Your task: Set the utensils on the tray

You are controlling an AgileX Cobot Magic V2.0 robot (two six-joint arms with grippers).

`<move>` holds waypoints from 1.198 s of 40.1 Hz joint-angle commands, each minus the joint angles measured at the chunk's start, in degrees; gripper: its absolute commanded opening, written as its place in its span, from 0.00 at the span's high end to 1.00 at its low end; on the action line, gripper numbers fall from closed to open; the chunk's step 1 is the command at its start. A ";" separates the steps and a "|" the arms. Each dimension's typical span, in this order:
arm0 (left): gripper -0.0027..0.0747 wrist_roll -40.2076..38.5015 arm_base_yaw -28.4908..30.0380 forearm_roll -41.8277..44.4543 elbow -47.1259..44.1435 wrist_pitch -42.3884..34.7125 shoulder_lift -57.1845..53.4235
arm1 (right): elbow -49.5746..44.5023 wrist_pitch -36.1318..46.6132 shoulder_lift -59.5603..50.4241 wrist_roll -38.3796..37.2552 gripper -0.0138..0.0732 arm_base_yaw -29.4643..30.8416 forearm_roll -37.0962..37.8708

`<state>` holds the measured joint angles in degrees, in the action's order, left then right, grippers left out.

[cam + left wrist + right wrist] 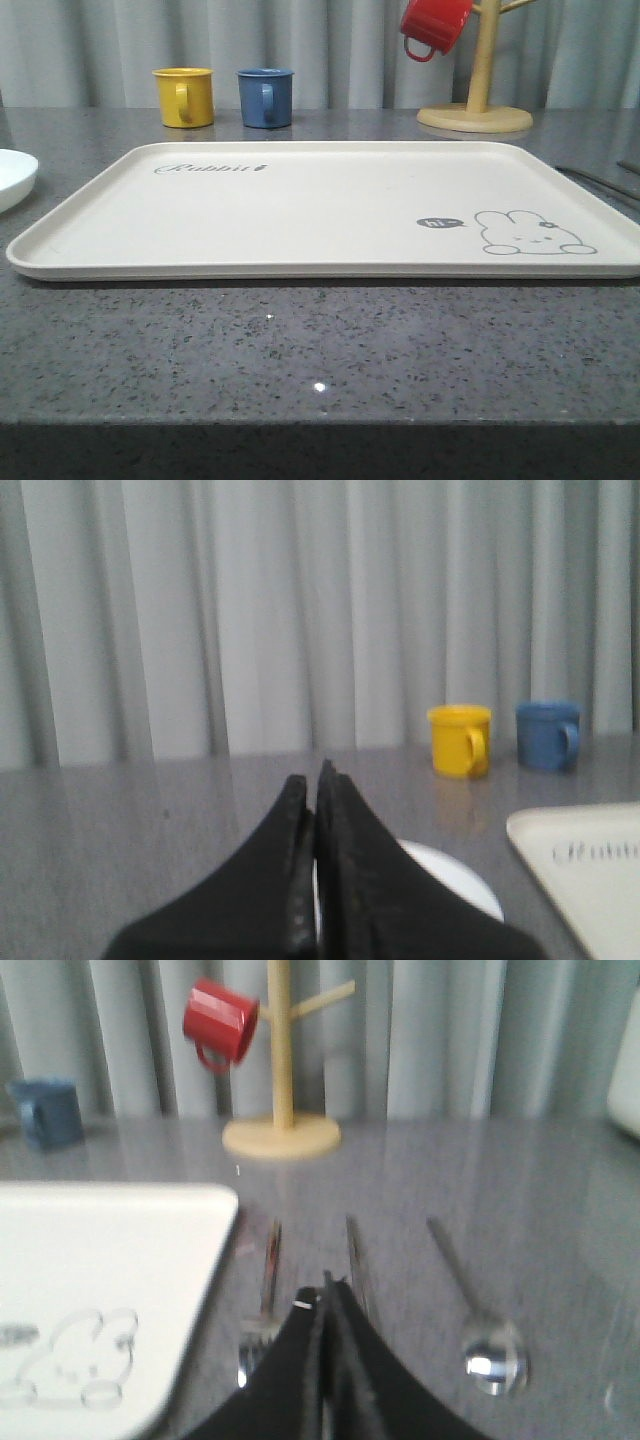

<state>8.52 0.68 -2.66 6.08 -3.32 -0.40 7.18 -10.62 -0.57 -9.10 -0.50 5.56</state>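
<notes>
The cream-white tray (pixel 320 205) with a rabbit drawing lies flat in the middle of the grey table, bare. In the right wrist view its corner (pixel 100 1270) lies beside three pieces of silver cutlery on the table: a fork (pixel 262 1305), a knife (pixel 355 1260) and a spoon (pixel 480 1335). My right gripper (pixel 325 1282) is shut with nothing in it and hovers over them, between fork and spoon, its black fingers covering the knife's near end. My left gripper (pixel 312 775) is shut and empty, over the table to the left of the tray (pixel 590 870).
A round white plate (pixel 12 177) lies left of the tray, partly under my left fingers (pixel 450 880). A yellow mug (pixel 184 96) and a blue mug (pixel 266 97) stand behind the tray. A wooden mug tree (pixel 477 95) holds a red mug (pixel 433 24).
</notes>
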 commanded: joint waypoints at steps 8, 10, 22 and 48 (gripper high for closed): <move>0.99 -0.45 0.08 2.00 21.95 8.12 12.58 | 25.31 -10.34 9.32 0.40 0.92 0.30 0.02; 0.99 -0.45 0.08 2.00 24.59 11.20 16.24 | 27.92 -12.23 12.45 0.40 0.92 0.30 0.08; 0.99 -0.45 0.08 2.00 28.86 13.29 25.12 | 31.34 -14.28 22.10 0.40 0.91 0.30 0.08; 0.15 -0.45 0.08 -0.91 29.30 13.27 26.65 | 31.29 -15.91 22.10 0.40 0.10 0.30 4.20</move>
<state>8.52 0.68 -2.75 33.06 14.73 24.50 36.64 -30.68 20.70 -9.10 -0.50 8.63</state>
